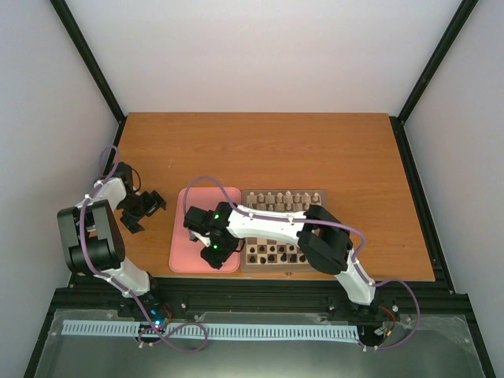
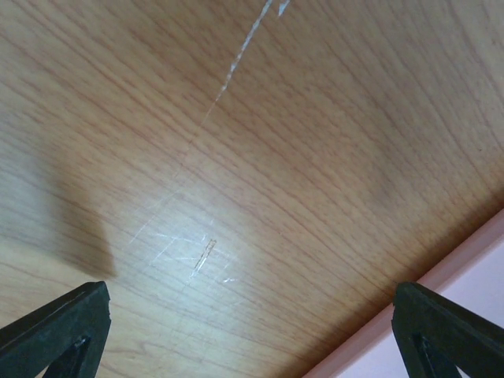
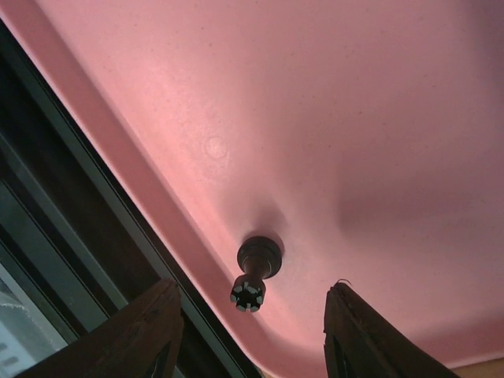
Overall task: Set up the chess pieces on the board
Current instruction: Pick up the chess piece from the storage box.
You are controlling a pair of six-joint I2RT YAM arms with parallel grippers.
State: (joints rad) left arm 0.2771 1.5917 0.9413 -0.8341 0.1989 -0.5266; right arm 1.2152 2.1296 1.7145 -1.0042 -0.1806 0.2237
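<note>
Over the pink tray [image 3: 354,118], the right gripper [image 3: 253,298] hangs with jaws spread either side of a dark rook [image 3: 257,268] resting near the tray's rim. Beside the tray, the left gripper [image 2: 252,331] gapes above the wooden table [image 2: 236,157]. Cream pieces [image 1: 279,199] and dark pieces [image 1: 272,253] line opposite rows of the chessboard [image 1: 322,194].

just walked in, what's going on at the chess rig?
Right gripper is open over the pink tray, lined up on one dark chess piece standing near the tray's edge, not yet gripped. Left gripper hangs open over the table beside the tray. The board already holds a cream row on its far side and dark pieces on the near side.
</note>
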